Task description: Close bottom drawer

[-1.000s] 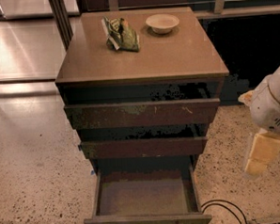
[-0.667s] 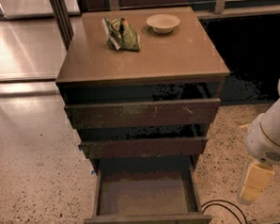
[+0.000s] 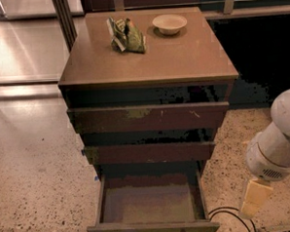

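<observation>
Your tool [image 3: 255,199] has dropped lower over last 1 s, now hangs right of bottom drawer [image 3: 153,229], near its front panel, apart from it. Open or clenched: open. Drawer still pulled out, unmoved. Likely you're getting down to panel height for push

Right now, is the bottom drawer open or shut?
Open. The bottom drawer sticks far out, and you can see inside it. The tool hangs to its right, apart from it.

Arm [image 3: 282,142] at lower R of view, gripper [image 3: 255,198] pointing down.
</observation>
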Controlling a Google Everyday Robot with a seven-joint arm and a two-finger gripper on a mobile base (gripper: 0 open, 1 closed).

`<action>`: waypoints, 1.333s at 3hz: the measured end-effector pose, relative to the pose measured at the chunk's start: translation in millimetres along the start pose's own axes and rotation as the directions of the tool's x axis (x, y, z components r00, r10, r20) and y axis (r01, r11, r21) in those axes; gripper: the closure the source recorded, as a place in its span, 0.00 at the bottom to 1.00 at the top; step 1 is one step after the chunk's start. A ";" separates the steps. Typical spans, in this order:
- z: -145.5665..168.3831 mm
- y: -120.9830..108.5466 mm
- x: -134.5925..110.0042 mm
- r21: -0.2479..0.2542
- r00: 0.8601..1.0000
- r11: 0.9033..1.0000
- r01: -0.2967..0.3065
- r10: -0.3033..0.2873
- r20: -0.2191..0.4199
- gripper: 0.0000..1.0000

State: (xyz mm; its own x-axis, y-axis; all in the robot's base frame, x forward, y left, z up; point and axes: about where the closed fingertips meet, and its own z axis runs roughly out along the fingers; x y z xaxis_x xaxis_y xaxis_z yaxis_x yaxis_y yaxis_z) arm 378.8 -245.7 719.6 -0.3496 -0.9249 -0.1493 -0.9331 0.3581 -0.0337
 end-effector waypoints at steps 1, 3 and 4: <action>45.5 3.1 -0.5 -0.039 0.999 0.999 -0.008 0.010 0.043 0.00; 108.4 9.5 10.7 -0.101 0.998 0.995 -0.011 0.017 0.059 0.00; 144.7 9.3 -6.2 -0.117 0.994 0.993 0.033 -0.021 0.103 0.00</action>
State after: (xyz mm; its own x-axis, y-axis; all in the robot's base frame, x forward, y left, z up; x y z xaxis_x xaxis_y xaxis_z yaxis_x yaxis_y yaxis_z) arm 384.5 -218.1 577.2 -0.3195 -0.9140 -0.2500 -0.9475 0.3101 0.0774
